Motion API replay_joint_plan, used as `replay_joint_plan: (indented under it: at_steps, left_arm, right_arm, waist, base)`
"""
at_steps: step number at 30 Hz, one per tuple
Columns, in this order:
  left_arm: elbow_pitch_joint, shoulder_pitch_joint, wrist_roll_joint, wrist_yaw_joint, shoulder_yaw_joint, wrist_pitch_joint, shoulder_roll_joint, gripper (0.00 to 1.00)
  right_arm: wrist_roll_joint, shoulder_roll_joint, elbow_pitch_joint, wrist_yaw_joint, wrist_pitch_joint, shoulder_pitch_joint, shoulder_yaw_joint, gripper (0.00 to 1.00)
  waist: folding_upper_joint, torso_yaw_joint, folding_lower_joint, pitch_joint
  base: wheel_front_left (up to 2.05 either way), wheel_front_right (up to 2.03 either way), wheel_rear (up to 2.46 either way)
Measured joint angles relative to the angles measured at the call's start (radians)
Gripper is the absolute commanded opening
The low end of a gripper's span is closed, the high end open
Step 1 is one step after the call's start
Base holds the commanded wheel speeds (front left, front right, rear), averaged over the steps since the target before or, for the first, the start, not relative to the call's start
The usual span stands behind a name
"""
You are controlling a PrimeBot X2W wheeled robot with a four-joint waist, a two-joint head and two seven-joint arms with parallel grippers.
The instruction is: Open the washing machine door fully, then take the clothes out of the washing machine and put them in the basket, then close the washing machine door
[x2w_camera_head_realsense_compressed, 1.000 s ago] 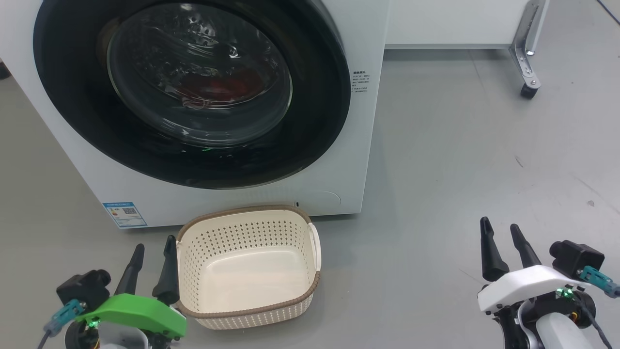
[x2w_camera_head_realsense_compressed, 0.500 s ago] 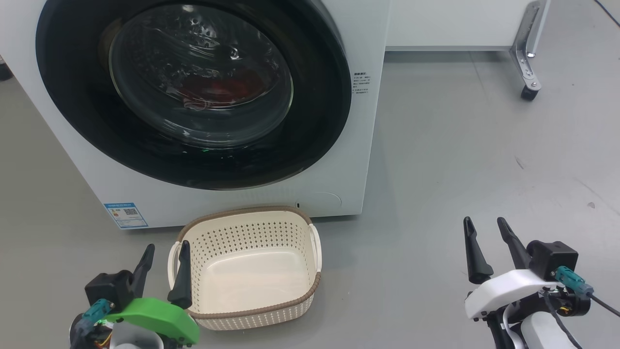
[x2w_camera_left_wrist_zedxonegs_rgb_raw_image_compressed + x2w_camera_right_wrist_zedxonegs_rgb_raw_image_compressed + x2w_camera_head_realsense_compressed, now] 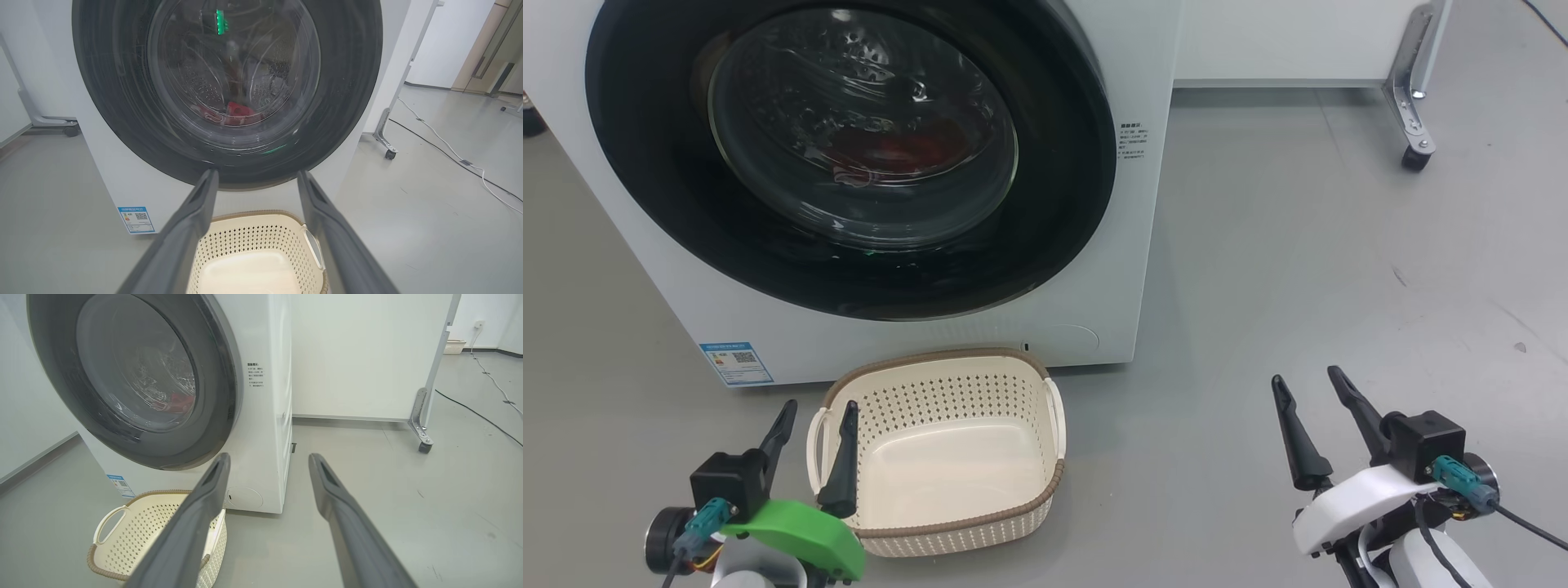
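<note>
At the washing machine's (image 3: 1152, 269) lower left front corner sits a blue label sticker (image 3: 735, 363) with a QR code; its print is too small to read. The black text block (image 3: 1131, 139) right of the washing machine door (image 3: 1045, 204) is also illegible. Door shut; red clothes (image 3: 890, 147) lie behind its glass. The basket (image 3: 947, 358) stands just before the machine's lower edge. Left end effector (image 3: 818, 406), spread wide and holding nothing, is at the basket's left rim. Right end effector (image 3: 1304, 376), equally spread and unladen, stands well apart over bare grey floor (image 3: 1298, 245).
</note>
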Motion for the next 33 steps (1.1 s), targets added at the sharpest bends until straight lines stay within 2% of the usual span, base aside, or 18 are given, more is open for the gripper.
replay_joint_plan:
  at_steps: [15,33]
  left_arm:
    - [0.029,0.0,-0.001,0.028,0.014,0.0,-0.004,1.0]
    - [0.043,-0.004,0.012,0.041,0.014,0.0,-0.005,1.0]
  right_arm:
    - [-0.001,0.022,0.012,0.0,-0.001,0.0,-0.032,1.0]
    - [-0.021,0.027,0.023,0.001,-0.001,0.0,-0.049,1.0]
  waist:
    - [0.0,0.003,0.0,-0.001]
    - [0.0,0.007,0.0,0.0]
  base:
    - [0.0,0.0,0.0]
    - [0.0,0.0,0.0]
